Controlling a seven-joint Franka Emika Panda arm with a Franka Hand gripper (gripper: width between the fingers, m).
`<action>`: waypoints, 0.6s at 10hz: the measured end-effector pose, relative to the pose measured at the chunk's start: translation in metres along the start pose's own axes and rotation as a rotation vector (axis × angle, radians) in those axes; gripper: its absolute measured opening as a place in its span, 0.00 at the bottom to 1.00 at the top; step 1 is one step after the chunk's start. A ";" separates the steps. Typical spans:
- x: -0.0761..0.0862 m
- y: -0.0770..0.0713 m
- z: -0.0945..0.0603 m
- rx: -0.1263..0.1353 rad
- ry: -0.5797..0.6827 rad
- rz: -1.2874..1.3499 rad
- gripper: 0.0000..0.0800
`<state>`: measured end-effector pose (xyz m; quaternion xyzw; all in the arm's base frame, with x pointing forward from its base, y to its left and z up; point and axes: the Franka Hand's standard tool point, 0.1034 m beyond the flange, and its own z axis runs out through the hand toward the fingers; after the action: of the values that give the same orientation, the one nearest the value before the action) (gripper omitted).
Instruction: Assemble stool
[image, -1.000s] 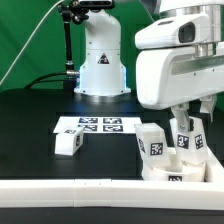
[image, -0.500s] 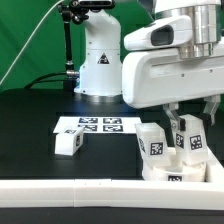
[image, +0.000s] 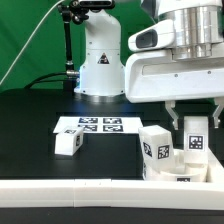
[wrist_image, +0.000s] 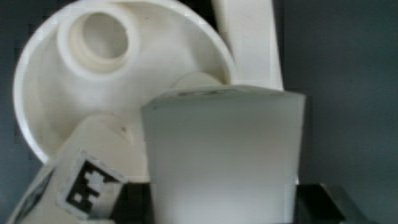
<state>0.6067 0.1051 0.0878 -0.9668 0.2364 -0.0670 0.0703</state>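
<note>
The stool's white round seat disc (image: 170, 178) lies at the exterior view's right by the front rail; in the wrist view the seat disc (wrist_image: 80, 90) shows a round hole. One white tagged leg (image: 155, 146) stands on it. My gripper (image: 195, 122) hangs over the disc, shut on a second white leg (image: 195, 140) held upright, its tag facing the camera. In the wrist view this held leg (wrist_image: 222, 150) fills the space between the dark fingers (wrist_image: 164, 205) of the gripper (wrist_image: 222, 208), beside the standing leg (wrist_image: 80, 185). A third leg (image: 68, 143) lies loose on the table.
The marker board (image: 88, 125) lies flat mid-table behind the loose leg. A long white rail (image: 60, 195) runs along the front edge. The arm's white base (image: 100, 65) stands at the back, with a dark stand (image: 68, 40) beside it.
The wrist has turned. The held leg has moved slightly right and stands straighter over the disc. The grip is unchanged.
</note>
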 end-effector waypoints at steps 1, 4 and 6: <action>-0.001 -0.001 0.000 -0.004 -0.001 0.133 0.42; -0.002 -0.001 0.001 -0.003 -0.017 0.354 0.42; -0.002 -0.001 0.001 0.004 -0.023 0.477 0.42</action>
<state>0.6055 0.1066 0.0869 -0.8841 0.4572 -0.0380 0.0886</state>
